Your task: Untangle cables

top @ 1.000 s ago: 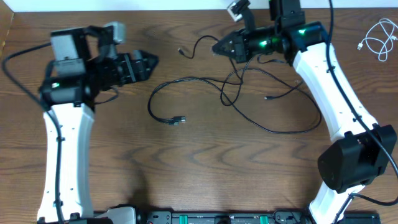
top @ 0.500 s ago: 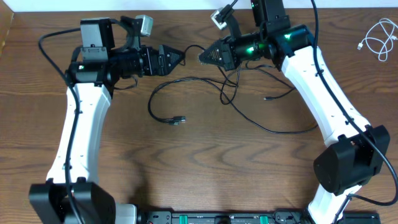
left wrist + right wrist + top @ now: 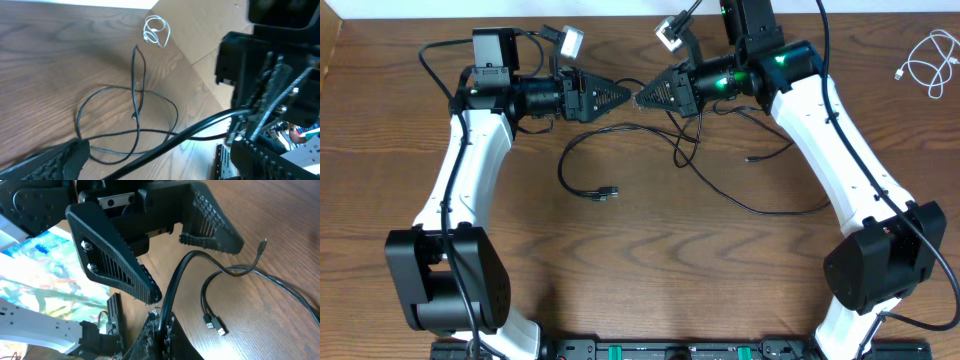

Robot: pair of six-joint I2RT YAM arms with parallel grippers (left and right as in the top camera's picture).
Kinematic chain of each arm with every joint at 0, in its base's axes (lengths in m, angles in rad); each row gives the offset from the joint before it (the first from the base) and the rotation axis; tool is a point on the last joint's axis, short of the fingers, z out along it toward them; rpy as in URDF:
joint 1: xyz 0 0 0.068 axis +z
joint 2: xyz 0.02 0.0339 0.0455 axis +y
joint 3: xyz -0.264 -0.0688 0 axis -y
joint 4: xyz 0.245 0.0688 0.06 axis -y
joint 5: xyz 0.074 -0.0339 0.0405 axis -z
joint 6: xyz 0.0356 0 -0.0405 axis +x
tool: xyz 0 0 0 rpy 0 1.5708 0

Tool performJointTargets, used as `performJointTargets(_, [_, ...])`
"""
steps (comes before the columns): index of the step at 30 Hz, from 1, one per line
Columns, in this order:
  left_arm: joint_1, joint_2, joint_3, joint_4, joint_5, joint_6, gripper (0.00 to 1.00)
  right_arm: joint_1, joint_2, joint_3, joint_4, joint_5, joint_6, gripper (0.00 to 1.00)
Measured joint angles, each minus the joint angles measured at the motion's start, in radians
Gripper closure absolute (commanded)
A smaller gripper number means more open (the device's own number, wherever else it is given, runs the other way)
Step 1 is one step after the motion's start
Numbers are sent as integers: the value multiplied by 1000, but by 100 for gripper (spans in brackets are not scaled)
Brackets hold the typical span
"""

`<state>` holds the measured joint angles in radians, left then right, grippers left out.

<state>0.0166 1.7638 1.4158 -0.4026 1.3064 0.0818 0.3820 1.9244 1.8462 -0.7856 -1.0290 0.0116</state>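
Overhead, my right pincer (image 3: 648, 96) clamps a black cable (image 3: 752, 206); my wide-open left pincer (image 3: 615, 97) should close squarely on it.

Two black cables loop across the wooden table (image 3: 50, 60); a white cable (image 3: 156, 31) lies coiled well apart

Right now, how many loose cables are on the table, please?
3: the white cable coiled at the far right edge; two black cables sprawled mid-table, one pinched in the right fingers. The tangle may hide more.
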Motion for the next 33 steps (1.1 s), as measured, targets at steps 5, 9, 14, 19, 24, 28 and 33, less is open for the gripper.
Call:
performJointTargets(5, [0, 0, 0, 27, 14, 3, 44, 0, 0, 0, -3, -18, 0, 99])
performJointTargets(9, [0, 0, 0, 12, 23, 9, 44, 0, 0, 0, 0, -25, 0, 99])
performJointTargets(14, [-9, 0, 0, -17, 24, 11, 54, 0, 0, 0, 18, -31, 0, 99])
performJointTargets(19, [-14, 0, 0, -25, 24, 9, 92, 0, 0, 0, 27, -34, 0, 99])
performJointTargets(24, [-20, 0, 0, -17, -3, -17, 93, 0, 0, 0, 36, -27, 0, 88])
performJointTargets(28, [-20, -1, 0, 21, -148, -138, 93, -6, 0, 0, 43, 8, 14, 69])
performJointTargets(33, [-19, -43, 16, 14, -328, -246, 93, -40, 0, 0, 35, 169, 92, 45])
